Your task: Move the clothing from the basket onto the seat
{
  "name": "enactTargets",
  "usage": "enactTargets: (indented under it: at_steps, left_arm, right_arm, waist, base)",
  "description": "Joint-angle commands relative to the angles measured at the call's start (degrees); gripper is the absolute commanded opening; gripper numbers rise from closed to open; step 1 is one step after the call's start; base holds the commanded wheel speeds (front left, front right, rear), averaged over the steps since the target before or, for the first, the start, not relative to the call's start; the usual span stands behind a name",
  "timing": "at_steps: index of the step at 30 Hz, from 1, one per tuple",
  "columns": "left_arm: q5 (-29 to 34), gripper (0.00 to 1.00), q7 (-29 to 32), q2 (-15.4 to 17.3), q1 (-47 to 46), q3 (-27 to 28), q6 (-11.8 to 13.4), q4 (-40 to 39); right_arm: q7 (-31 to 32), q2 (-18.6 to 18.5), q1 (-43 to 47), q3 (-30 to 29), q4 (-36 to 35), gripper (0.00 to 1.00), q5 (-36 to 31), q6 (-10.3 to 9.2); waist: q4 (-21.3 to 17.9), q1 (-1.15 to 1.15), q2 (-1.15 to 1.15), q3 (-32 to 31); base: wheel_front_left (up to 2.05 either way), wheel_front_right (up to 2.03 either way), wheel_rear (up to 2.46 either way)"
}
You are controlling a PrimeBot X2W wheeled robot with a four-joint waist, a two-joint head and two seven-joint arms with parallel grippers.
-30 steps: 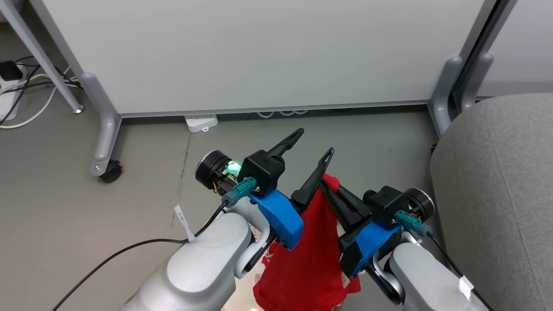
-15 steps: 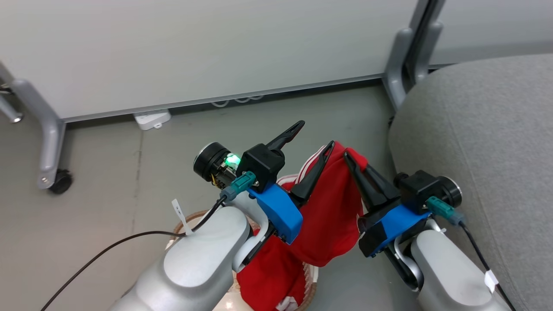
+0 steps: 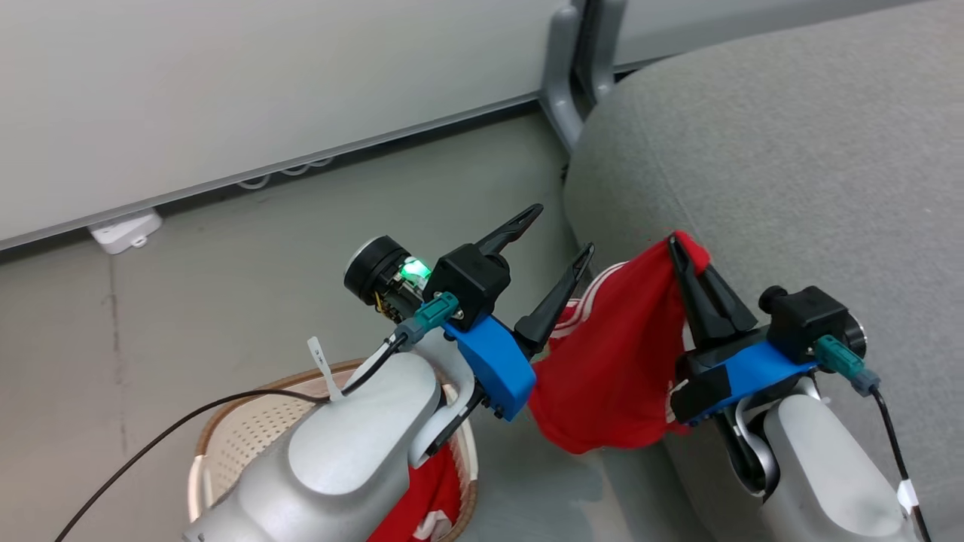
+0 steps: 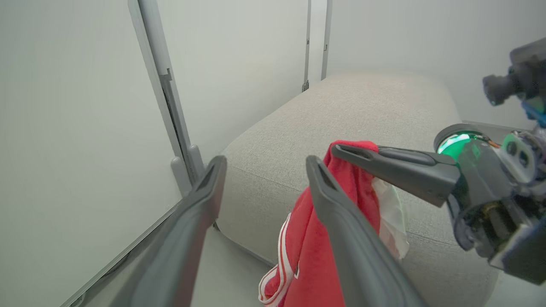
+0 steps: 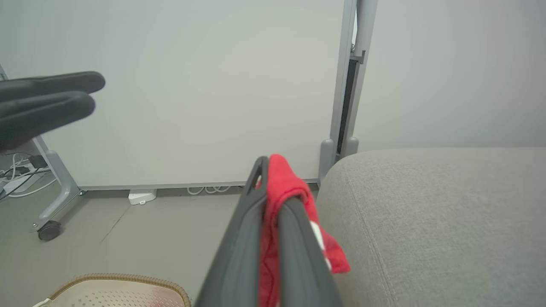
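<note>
Red cloth, one garment (image 3: 617,354), hangs mid-frame from the right gripper (image 3: 679,247), its jaws clenched on the top edge. It is now at the near edge of the grey seat (image 3: 791,150), which fills the upper right; a second ago the seat sat at the frame's right side, since the view has swung. Beside it the left gripper (image 3: 562,229) keeps its jaws released. The basket (image 3: 226,418), now in view at lower left, holds the other garment (image 3: 429,497).

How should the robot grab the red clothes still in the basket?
Probably pinch a bunched-up fold of the red garment, coming straight down from above. It lies crumpled inside the basket, whose walls block the sides. The open left hand is free; its forearm hides much of the cloth.
</note>
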Motion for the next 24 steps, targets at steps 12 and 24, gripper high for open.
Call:
enactTargets:
  at_steps: [12,24]
  left_arm:
    - [0.19,1.00,0.78,0.50,-1.20,-1.35,-0.36,-0.52]
    - [0.41,1.00,0.63,0.62,-2.08,-2.34,-0.60,-0.54]
  right_arm:
    - [-0.06,1.34,2.87,-6.88,-2.29,0.00,-0.81,-0.04]
    - [-0.07,1.57,0.96,-9.67,-4.39,0.00,-2.23,-0.04]
  waist:
    - [-8.23,0.00,0.00,3.28]
    - [-8.77,0.00,0.00,5.73]
  base:
    - [0.00,0.00,0.00]
    - [0.00,0.00,0.00]
